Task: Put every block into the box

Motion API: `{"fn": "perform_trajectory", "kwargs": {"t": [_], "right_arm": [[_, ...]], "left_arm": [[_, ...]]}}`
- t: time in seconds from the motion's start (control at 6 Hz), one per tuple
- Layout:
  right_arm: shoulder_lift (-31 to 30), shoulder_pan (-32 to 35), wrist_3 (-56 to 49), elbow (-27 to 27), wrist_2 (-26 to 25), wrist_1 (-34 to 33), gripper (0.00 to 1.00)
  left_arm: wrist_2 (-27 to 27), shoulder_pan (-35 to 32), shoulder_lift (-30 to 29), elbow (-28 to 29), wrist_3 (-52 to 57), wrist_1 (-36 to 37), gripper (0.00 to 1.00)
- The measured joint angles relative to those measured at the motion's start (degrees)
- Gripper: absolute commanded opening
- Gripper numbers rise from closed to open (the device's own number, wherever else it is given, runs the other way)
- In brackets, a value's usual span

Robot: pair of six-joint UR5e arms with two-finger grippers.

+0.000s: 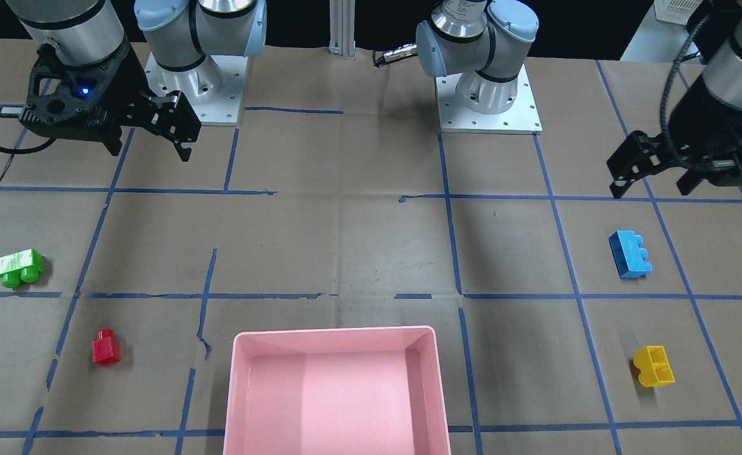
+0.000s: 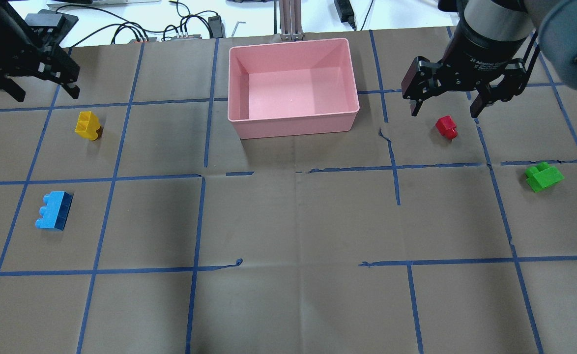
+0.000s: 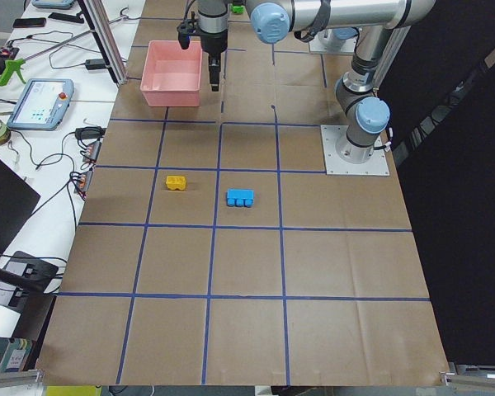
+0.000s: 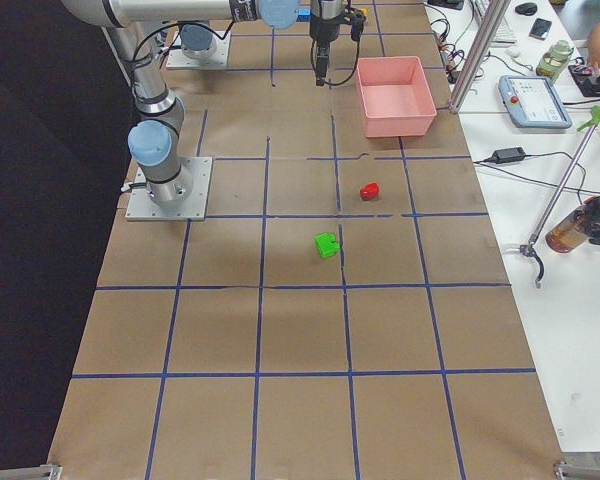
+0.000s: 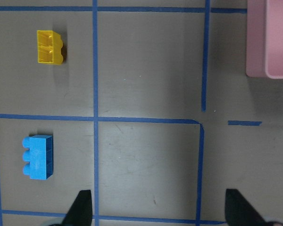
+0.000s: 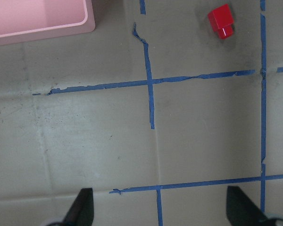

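The box sits at the upper centre of the overhead view with nothing in it. All 4 blocks lie on the table outside it. The red block is right of the box and the green block is further right and lower. The yellow block is at the left, with the blue block below it. The task looks not yet begun.

The right gripper hangs above the table with its fingers spread apart and nothing between them. In the overhead view the red block shows just below them. The left gripper, at the upper left, is likewise spread wide and empty.

The blue or yellow block seems the likely first pick. In the left wrist view both sit at the left, off the line between the 2 fingertips. The gripper should first centre over one, then turn so the fingers meet 2 flat sides rather than the studs. It should descend straight and close only once it straddles the block. The block is small and probably light, so a glancing finger could knock it away. The lift should clear the box wall before release.
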Motion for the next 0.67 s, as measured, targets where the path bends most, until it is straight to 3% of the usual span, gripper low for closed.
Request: {"fn": "perform_trajectory", "kwargs": {"t": [0.33, 0.67], "right_arm": [[0.35, -4.97, -4.38, 0.03, -0.40, 0.13, 1.00], [0.38, -16.58, -23.62, 0.43, -0.51, 0.57, 1.00]], "left_arm": [[-0.10, 8.78, -2.06, -3.35, 10.63, 1.44, 0.99], [-0.29, 13.84, -3.46, -12.48, 20.90, 12.19, 0.99]]}}
